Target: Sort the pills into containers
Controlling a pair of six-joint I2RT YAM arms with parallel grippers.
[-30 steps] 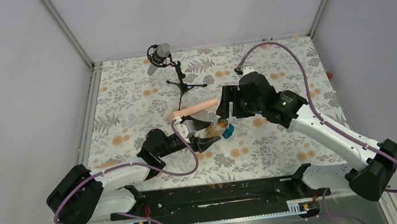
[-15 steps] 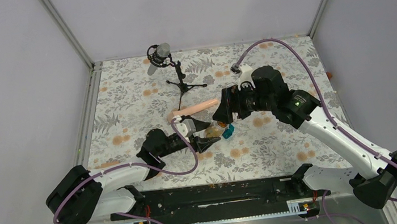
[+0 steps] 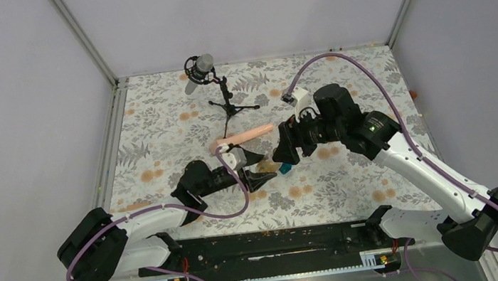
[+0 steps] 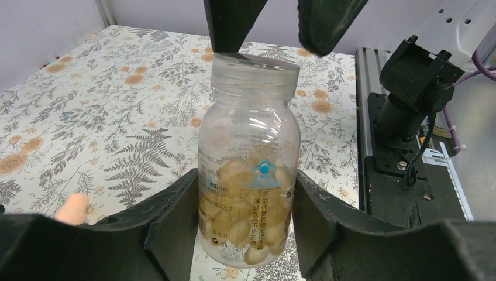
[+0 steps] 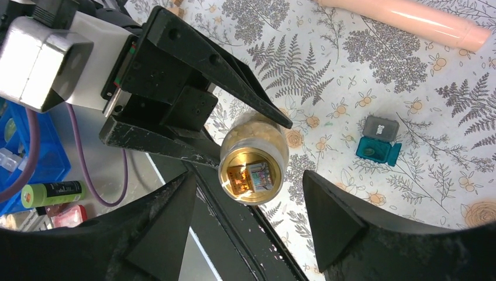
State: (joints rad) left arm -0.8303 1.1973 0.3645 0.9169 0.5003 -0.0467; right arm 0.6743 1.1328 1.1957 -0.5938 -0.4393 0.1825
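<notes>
My left gripper (image 4: 245,219) is shut on the round translucent bottle (image 4: 248,170) and holds it tilted; it is full of pale yellow pills and its cap is on. My right gripper (image 5: 248,225) is open and hangs directly over the bottle's gold-lined cap (image 5: 252,174), with its fingers (image 4: 231,23) either side and apart from it. The tiny teal box (image 5: 377,151) with its grey lid lies on the floral cloth just beside the bottle. In the top view the right gripper (image 3: 283,152) covers the bottle's cap end, and the teal box (image 3: 284,169) shows below it.
A long peach cylinder (image 3: 242,138) lies behind the grippers. A microphone on a small tripod (image 3: 227,100) stands at the back. The arms' black base rail (image 3: 280,240) runs along the near edge. Grey walls close three sides.
My right gripper has moved up until it is over the bottle's cap. My left gripper has kept still with the bottle.
</notes>
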